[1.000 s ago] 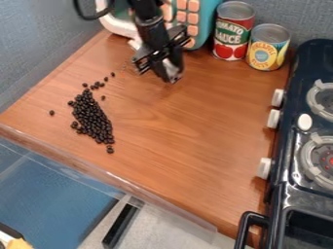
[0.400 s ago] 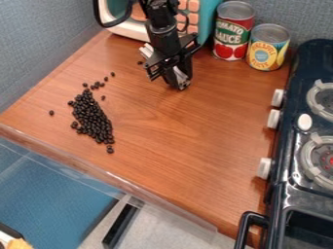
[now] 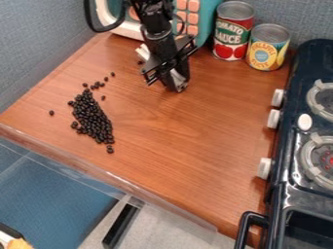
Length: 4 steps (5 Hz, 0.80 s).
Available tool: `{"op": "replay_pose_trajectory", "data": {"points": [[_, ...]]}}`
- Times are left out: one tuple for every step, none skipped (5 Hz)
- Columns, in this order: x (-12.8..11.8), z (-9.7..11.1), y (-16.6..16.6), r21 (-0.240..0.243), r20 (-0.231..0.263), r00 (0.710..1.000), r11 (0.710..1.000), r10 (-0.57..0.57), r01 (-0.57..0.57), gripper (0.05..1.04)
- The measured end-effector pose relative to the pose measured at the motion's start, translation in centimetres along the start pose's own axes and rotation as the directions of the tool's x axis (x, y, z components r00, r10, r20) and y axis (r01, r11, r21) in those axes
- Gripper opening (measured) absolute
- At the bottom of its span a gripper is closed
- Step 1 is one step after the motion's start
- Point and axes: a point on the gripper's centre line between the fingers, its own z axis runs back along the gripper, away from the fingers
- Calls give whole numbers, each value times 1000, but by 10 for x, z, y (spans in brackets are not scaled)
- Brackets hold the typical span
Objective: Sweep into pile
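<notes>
On wood-grain counter (image 3: 195, 141), beneath blue-grey wall (image 3: 39, 39), see two upright cans near one o'clock: first the red-labelled can (image 3: 232, 39), then the yellow-labelled can (image 3: 267, 51), just beside, slightly toward two. Find both tops covered with flat, pale metal, contents hidden. At twelve, see teal-and-white toy appliance (image 3: 207, 17) with peach buttons, partly behind the arm. At three to five, see black toy stove (image 3: 284, 187) with pale knobs and a dark hollow toward five, contents too dim to tell.

Now the arm: coming in from just left of twelve, slanting down over the counter, with gripper (image 3: 174, 83) hanging low near twelve, apart from the main pile. Cannot tell wide from narrow, nor make out anything held; perhaps just above the wood, though hard to judge from this slant.

For the task, find dark beans (image 3: 94, 119) at nine o'clock, heaped in a long, narrow pile pointing roughly from eleven to five. Notice a few strays above the pile toward ten, a lone bean (image 3: 51, 113) farther out at nine, and another bean (image 3: 139, 62) near the gripper, toward eleven.
</notes>
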Motion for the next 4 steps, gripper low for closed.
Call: {"op": "replay_pose_trajectory", "data": {"points": [[-1,10,27,17,15,999,999,31,-32,372],[-2,17,51,12,24,997,997,73,-73,372],[-6,26,72,13,28,994,994,108,-108,372],[-10,37,85,-3,32,992,993,119,-119,372]]}}
